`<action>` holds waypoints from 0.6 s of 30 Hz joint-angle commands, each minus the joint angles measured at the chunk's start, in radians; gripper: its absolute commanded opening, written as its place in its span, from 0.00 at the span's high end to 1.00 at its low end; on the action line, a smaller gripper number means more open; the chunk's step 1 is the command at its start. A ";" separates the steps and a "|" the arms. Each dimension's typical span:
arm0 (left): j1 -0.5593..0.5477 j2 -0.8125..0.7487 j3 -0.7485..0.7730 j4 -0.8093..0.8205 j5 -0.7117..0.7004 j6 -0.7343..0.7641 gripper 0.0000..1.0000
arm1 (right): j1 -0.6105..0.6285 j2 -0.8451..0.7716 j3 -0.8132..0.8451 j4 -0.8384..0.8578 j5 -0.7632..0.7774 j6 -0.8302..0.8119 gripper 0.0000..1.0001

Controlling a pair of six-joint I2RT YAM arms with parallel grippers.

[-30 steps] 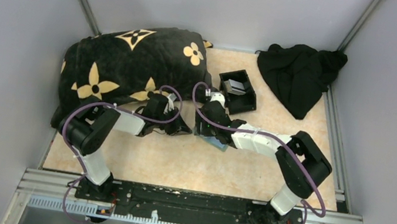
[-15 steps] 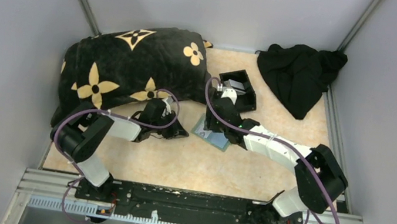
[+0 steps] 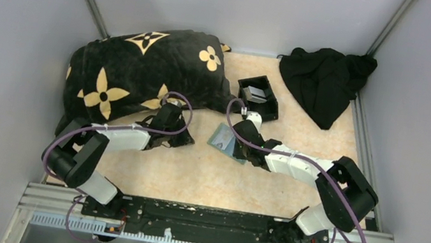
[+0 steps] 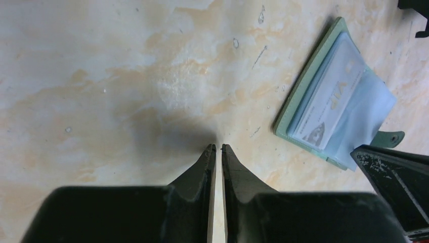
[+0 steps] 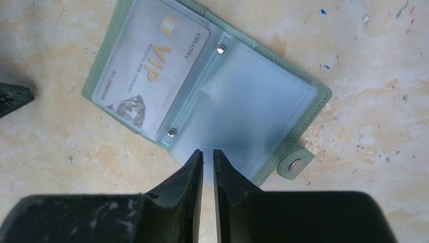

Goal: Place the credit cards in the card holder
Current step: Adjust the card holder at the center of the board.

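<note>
The card holder (image 5: 238, 96) is seen lying open and flat on the table (image 3: 192, 176), its clear pockets facing up. One of the credit cards (image 5: 157, 76), marked VIP, is already seated in the left-hand pocket, while the right-hand pocket looks empty. More silvery cards (image 3: 256, 93) appear to be stood in the black box (image 3: 271, 109) just behind the holder. The right gripper (image 5: 208, 152) is held over the holder's near edge, jaws drawn to a narrow slit with nothing between them. The left gripper (image 4: 218, 147) is likewise nearly closed and empty, over bare table beside the holder. One insertion is judged done and a fetch is in hand. Next, a fresh card must be pinched from the box and its edge lined up with a pocket slit
</note>
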 commanded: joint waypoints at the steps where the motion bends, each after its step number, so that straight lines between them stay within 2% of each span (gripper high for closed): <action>1: -0.001 0.056 0.047 -0.085 -0.072 0.046 0.85 | -0.015 -0.021 -0.023 0.006 0.019 0.033 0.87; 11: -0.023 0.150 0.135 -0.068 -0.081 0.073 0.85 | -0.065 -0.039 -0.069 -0.007 0.025 0.039 0.90; 18: -0.046 0.202 0.171 -0.056 -0.076 0.079 0.85 | -0.104 0.008 -0.048 -0.002 0.028 0.004 0.90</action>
